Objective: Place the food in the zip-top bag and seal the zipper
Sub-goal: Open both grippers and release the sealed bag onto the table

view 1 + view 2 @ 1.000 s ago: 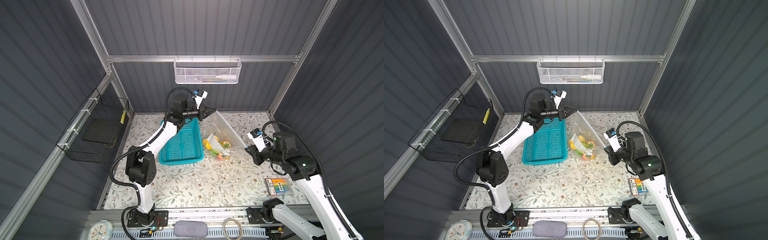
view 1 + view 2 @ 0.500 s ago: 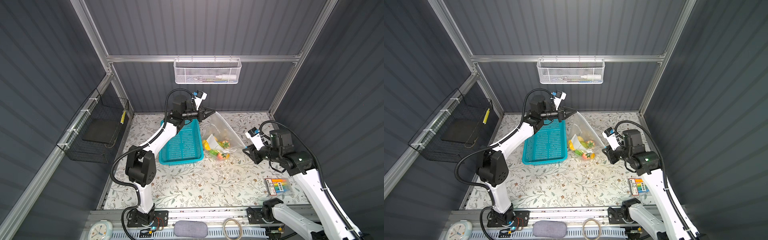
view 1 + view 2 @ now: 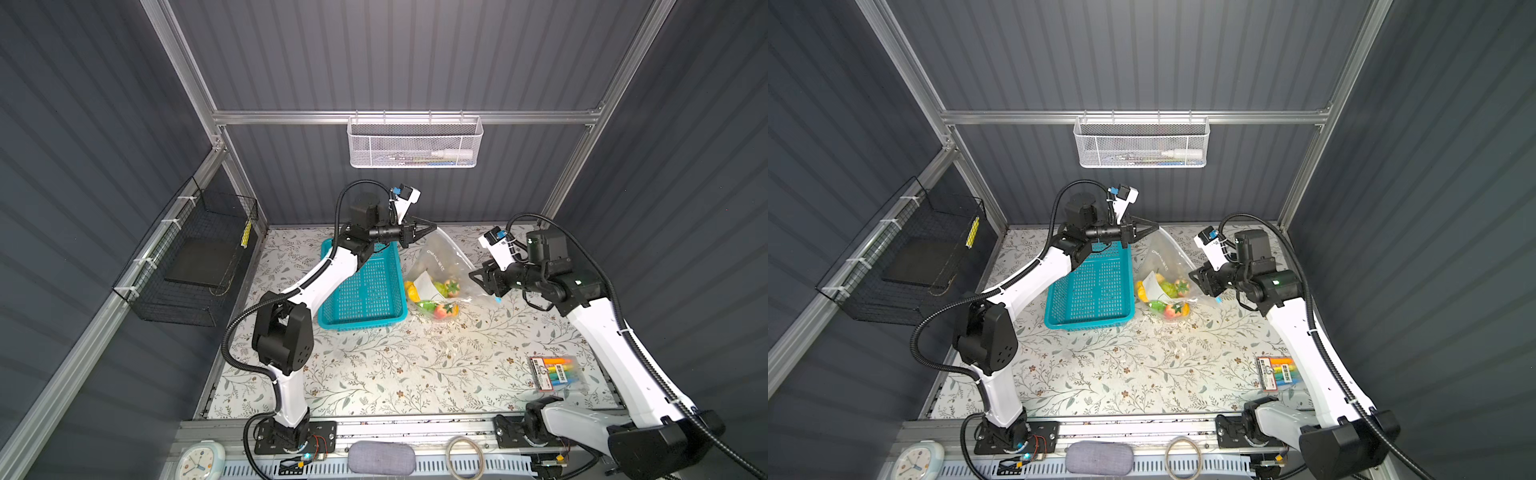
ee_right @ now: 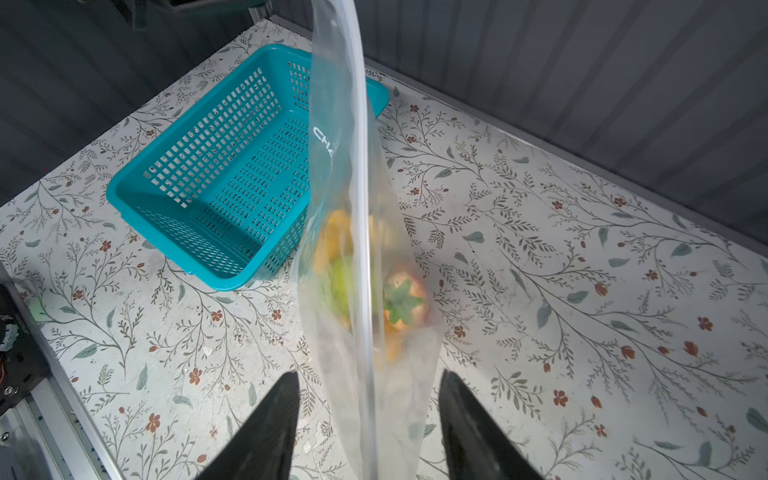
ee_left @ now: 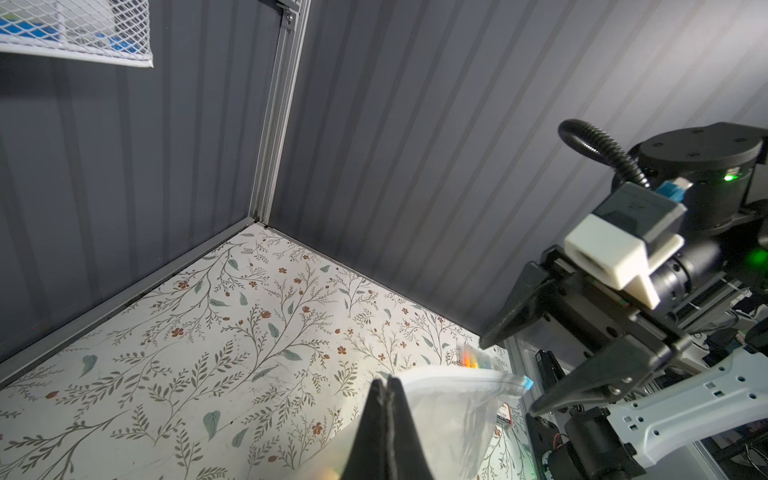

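Note:
In both top views my left gripper [image 3: 432, 227] [image 3: 1154, 227] is raised near the back wall, shut on one end of the zipper [image 3: 457, 249]. The clear zip-top bag [image 3: 440, 259] [image 3: 1160, 262] hangs from it down to the table. The food [image 3: 436, 297] [image 3: 1167, 297] sits in its bottom: yellow, green, orange and red pieces. My right gripper [image 3: 476, 279] [image 3: 1192, 277] is open, one finger on each side of the bag's zipper edge [image 4: 365, 249] without touching it. The light-blue slider [image 5: 528, 382] [image 3: 497, 299] sits at the zipper's far end.
An empty teal basket [image 3: 361, 322] [image 4: 124, 208] stands just left of the bag. A pack of coloured markers [image 3: 555, 372] lies at the front right. A white mesh basket [image 3: 415, 143] hangs on the back wall, a black wire rack [image 3: 195, 266] on the left wall.
My right gripper has opened and shifted a little toward the back left along the bag's edge. The left gripper and the hanging bag have stayed put.

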### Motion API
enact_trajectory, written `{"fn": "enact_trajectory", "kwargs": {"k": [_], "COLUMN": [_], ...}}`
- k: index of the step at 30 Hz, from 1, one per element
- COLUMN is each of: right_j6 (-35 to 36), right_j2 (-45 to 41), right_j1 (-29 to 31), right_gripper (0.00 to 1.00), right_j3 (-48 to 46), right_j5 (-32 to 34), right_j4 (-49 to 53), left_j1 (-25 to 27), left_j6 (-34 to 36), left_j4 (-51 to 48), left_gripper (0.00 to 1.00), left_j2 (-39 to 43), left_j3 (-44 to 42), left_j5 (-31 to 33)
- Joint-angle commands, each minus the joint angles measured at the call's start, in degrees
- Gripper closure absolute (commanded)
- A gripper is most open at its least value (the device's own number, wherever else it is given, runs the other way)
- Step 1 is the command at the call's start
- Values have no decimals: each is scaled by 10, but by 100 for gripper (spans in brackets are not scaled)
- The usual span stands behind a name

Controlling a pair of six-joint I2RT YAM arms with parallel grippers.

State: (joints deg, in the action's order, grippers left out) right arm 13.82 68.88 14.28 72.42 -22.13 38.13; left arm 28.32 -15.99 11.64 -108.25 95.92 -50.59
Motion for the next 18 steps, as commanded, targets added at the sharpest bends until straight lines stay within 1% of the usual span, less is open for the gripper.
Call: {"fn": "enact_trajectory", "kwargs": {"k": [1, 2, 3, 5, 7, 9, 11, 12, 13, 14, 15, 16, 18], "right_j6": [5, 4, 1, -7, -13, -22, -39, -52, -66, -80, -99, -118, -149], "right_j2": [11, 15, 19, 21, 16, 9, 3, 2, 1, 1, 1, 3, 6], "right_j1": [0, 0, 0, 0, 0, 0, 0, 0, 0, 1, 3, 9, 27], "right_gripper": [52, 56, 62, 77, 90, 99, 100, 100, 100, 100, 100, 100, 100], "right_j3": [1, 3, 4, 4, 2, -1, -3, -3, -2, -1, -2, 1, 14], "right_j5": [-34, -41, -50, -58, -70, -83, -100, -109, -119, -127, -132, -131, -121], "right_j4": [-31, -29, -27, -27, -31, -39, -53, -63, -72, -82, -94, -101, -113], "left_j1": [2, 2, 2, 2, 2, 1, 1, 1, 0, 0, -2, -5, -12], "left_j6": [18, 18, 18, 18, 18, 16, 12, 8, 6, 1, -5, -11, -23], "left_j4": [-7, -8, -8, -9, -8, -7, -9, -10, -12, -14, -18, -18, -19], "left_gripper": [100, 100, 100, 100, 100, 100, 100, 87, 63, 46, 22, 1, 0], "left_j2": [29, 29, 28, 28, 28, 29, 28, 30, 32, 36, 43, 52, 73], "left_j3": [9, 11, 11, 10, 10, 10, 11, 10, 10, 6, -1, -12, -36], "left_j5": [-12, -13, -12, -10, -5, 0, 9, 14, 20, 34, 59, 83, 133]}}
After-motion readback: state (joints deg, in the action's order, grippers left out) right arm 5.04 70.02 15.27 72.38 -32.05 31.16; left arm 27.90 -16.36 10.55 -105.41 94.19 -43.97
